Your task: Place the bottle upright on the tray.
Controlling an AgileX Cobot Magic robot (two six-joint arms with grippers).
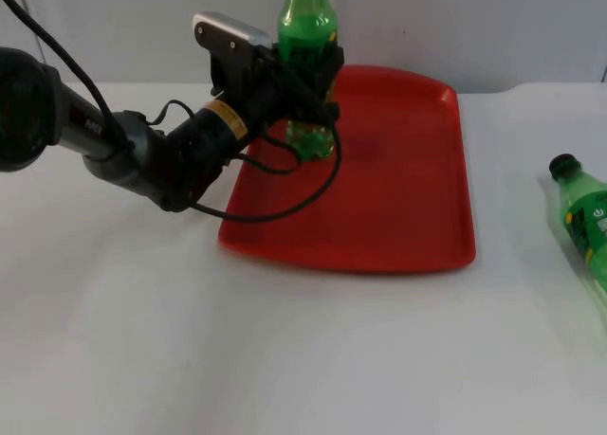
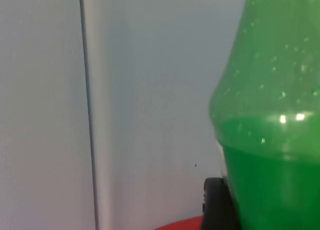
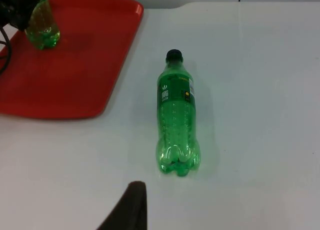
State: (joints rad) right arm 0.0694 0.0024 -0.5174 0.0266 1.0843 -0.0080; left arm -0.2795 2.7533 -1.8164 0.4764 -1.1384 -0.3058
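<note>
I have the left hand [image 1: 308, 80] clamped around the green soda bottle [image 1: 306, 37], upright with its base on the red tray [image 1: 417, 208] (held mid-body for steadiness). Right hand waits; grip unclear.

Heads up, from top view: left gripper [image 1: 308, 75] was clamped round upright green bottle [image 1: 307, 37], base resting on far-left part of red tray [image 1: 398, 198]. You had second green bottle [image 1: 585, 222] lying on its side on white table [image 1: 285, 350], well right of tray, black cap pointing toward partition wall [image 1: 493, 27].
</note>
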